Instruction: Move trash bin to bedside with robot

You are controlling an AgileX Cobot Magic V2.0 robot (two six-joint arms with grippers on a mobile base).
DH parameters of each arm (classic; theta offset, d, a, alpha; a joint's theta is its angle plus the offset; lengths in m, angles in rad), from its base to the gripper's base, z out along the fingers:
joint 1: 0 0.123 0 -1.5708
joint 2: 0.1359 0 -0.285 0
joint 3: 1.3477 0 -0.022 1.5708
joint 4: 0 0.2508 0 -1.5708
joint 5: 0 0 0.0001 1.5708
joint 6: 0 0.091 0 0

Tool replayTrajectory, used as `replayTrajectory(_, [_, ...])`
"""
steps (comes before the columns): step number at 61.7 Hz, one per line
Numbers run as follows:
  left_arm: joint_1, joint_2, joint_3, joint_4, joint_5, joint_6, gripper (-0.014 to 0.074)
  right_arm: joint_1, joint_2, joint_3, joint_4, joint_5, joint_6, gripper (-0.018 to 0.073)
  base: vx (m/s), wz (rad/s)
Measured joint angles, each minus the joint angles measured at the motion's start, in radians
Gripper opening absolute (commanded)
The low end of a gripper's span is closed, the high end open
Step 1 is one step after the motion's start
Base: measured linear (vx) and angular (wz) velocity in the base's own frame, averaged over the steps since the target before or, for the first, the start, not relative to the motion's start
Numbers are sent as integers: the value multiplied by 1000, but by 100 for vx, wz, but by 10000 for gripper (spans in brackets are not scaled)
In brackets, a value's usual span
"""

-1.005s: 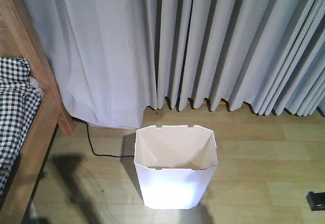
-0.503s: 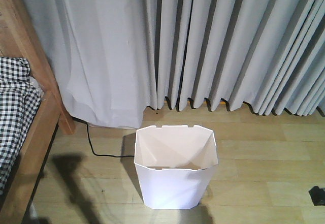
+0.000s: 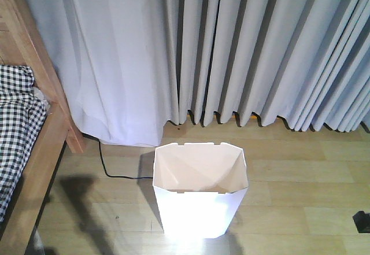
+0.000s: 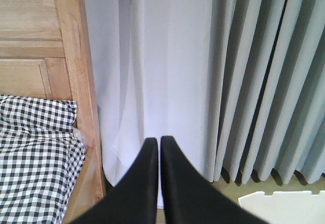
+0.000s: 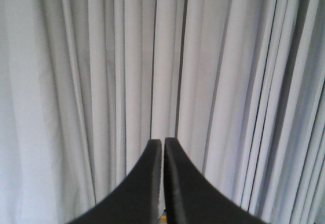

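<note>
The white faceted trash bin (image 3: 199, 194) stands upright and empty on the wooden floor at the bottom centre of the front view. Its rim corner shows at the lower right of the left wrist view (image 4: 284, 206). The bed with its light-brown wooden frame (image 3: 43, 145) and checkered bedding (image 3: 14, 122) is at the left; it also shows in the left wrist view (image 4: 76, 82). My left gripper (image 4: 158, 141) is shut and empty, pointing at the curtain beside the bedpost. My right gripper (image 5: 163, 142) is shut and empty, facing the curtain.
Grey-white curtains (image 3: 231, 52) hang along the whole back. A black cable (image 3: 107, 165) runs on the floor between the bed and the bin. A small part of my right gripper shows at the right edge of the front view.
The small part of my right gripper at the right edge has shifted slightly right and higher. The bin and bed have hardly moved.
</note>
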Motion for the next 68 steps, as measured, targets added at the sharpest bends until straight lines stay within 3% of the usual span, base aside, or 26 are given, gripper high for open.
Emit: replayTrajectory(68, [0, 0, 0, 0, 0, 0, -6, 0, 0, 0, 0, 0, 2, -11, 0, 0])
